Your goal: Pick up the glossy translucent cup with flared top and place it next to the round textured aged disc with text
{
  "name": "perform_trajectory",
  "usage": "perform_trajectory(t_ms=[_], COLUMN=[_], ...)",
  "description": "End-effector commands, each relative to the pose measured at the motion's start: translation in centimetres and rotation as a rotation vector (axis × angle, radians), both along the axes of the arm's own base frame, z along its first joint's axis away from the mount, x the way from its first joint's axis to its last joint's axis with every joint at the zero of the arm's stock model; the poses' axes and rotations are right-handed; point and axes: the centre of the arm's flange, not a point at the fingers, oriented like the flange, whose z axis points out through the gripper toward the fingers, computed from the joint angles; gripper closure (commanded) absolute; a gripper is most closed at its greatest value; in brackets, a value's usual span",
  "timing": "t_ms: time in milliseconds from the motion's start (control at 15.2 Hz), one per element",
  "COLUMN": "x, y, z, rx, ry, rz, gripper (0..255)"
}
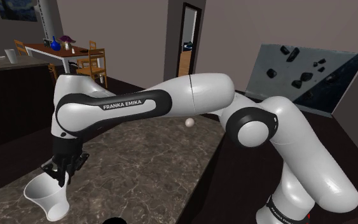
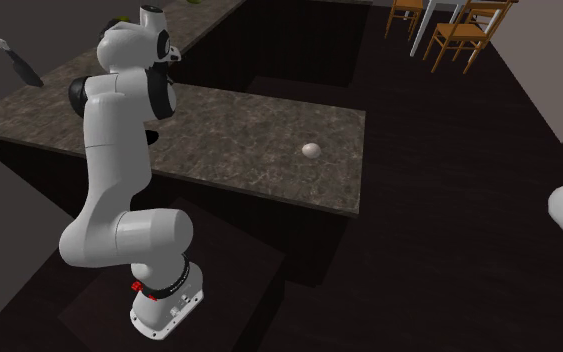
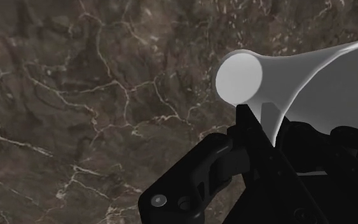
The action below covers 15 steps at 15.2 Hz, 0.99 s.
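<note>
One cup (image 1: 47, 198): you held it by its flared rim, so it hung tilted over the surface (image 1: 145, 159).
Jaws: clamped on the cup's wall.
Disc (image 1: 189, 122): well apart; carry not yet made.

The white arm (image 1: 190, 95) reaches across the dark veined table (image 1: 139, 159) toward the view's lower left. The black gripper (image 1: 58, 177) points down and clasps the rim of a white cup (image 1: 47, 198). The cup is tilted, mouth up and to the left. A small white ball (image 1: 189, 122) lies well apart, at the table's far edge.
</note>
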Motion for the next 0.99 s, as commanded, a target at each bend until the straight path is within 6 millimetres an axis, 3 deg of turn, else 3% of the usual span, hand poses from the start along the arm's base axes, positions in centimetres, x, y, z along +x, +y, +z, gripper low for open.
perform_trajectory(t_ms=[0,198,264,594,858,924], x=[0.0,0.0,0.0,0.0,0.4,0.4], y=[0.0,0.0,0.0,0.0,-1.4,-1.4], z=[0.0,0.0,0.0,0.0,4.8,4.8], rx=[0.001,0.001,0.001,0.001,0.001,0.001], ry=[-0.001,-0.001,-0.001,-0.001,-0.001,-0.001], rz=[0.0,0.0,0.0,0.0,0.0,0.0], gripper=[255,255,0,0,0,0])
